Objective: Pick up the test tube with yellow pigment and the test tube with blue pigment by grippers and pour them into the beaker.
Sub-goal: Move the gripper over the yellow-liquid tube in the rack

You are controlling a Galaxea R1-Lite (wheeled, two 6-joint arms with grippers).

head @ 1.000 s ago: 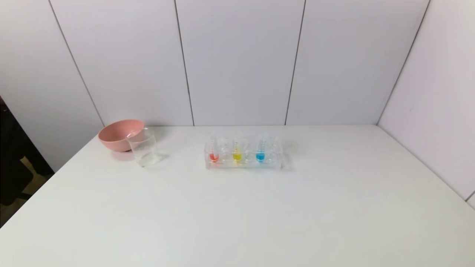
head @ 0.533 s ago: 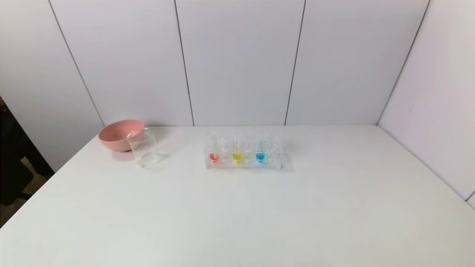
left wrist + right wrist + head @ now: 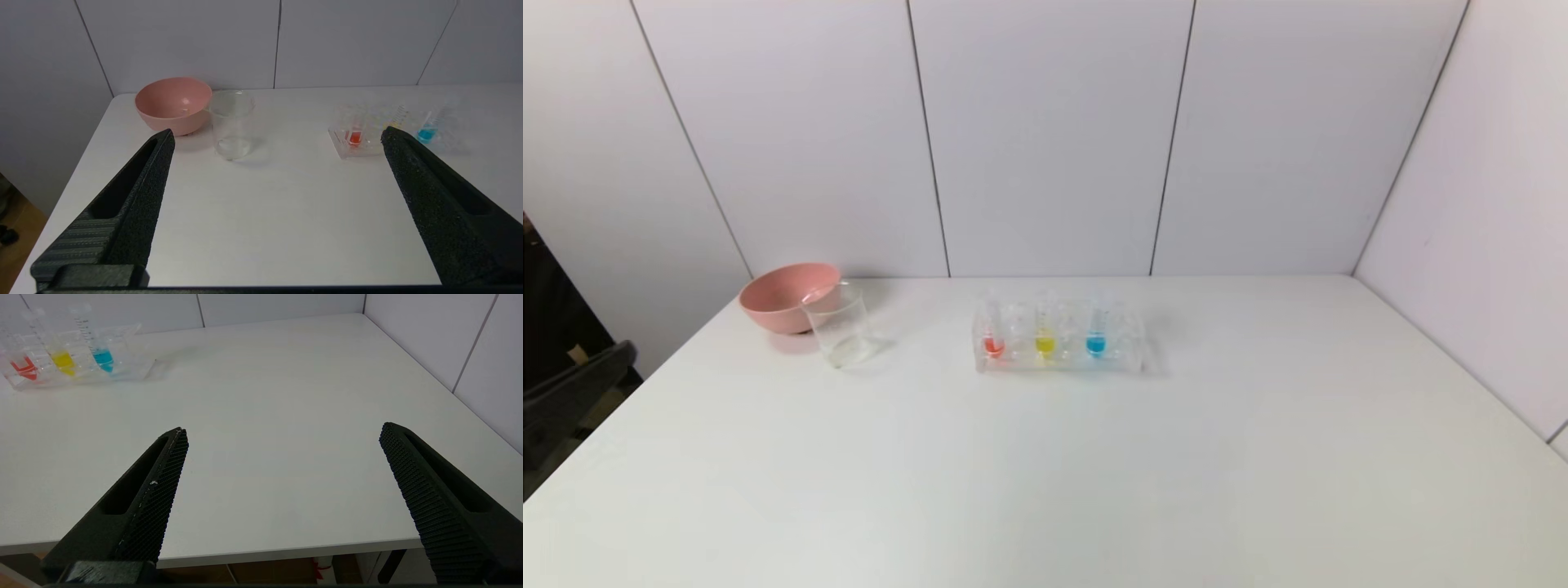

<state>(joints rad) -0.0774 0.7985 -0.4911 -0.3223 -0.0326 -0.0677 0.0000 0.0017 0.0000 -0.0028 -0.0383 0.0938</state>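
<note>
At far left, off the table's left edge, the left gripper [image 3: 277, 136], fingers spread wide with nothing between them, facing across the white table [image 3: 1045, 474] toward the beaker and the rack. Near the far-left corner of the table, a pink bowl [image 3: 786, 296], upright, close to the back wall. Just in front of it and slightly to its right, the beaker [image 3: 838, 323], clear, upright, overlapping the bowl's rim in the head view; touching or not, cannot tell. Well apart to the right, near the table's middle toward the back, a clear tube rack [image 3: 1058, 343] set lengthwise across the table. Standing in it, from left: a tube with red liquid [image 3: 993, 335], then the test tube with yellow pigment [image 3: 1045, 333], then the test tube with blue pigment [image 3: 1096, 333], all upright in separate holes, colour pooled in the rounded tips. Bare table right of the rack, out to the grey side wall. At the near right edge of the table, the right gripper [image 3: 282, 433], out of the head view, fingers likewise wide apart and holding nothing, hanging a hand's breadth above the table edge, well apart from the rack.
</note>
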